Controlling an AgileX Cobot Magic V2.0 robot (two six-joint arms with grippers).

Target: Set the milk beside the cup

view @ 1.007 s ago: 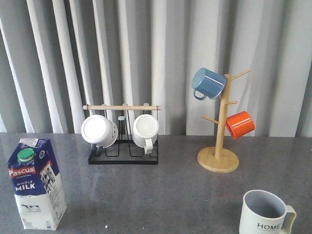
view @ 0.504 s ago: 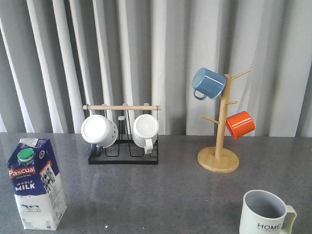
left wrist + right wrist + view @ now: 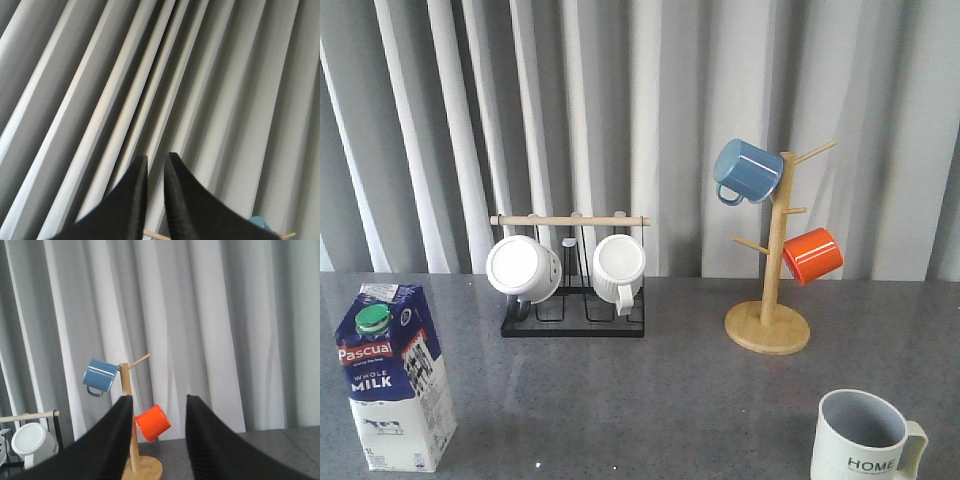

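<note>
Front view showed nothing had shifted over the last second: the milk carton (image 3: 395, 377) stood upright at about eight o'clock on the grey table (image 3: 650, 390), and the HOME cup (image 3: 867, 437) sat at about four o'clock, the two well apart with bare tabletop between them. Neither arm appeared in this view, though both were already moving; the carton was untouched and still had the whole width of the table to cross.

The left gripper (image 3: 155, 172), seen from its wrist, pointed up at the curtain (image 3: 200, 75), its fingers nearly pressed together with only a thin slit between them, holding nothing. The right gripper (image 3: 156, 412) was partly open and also empty, aimed toward the wooden mug tree (image 3: 131, 435) with its blue mug (image 3: 100, 377) and orange mug (image 3: 152, 423).
</note>
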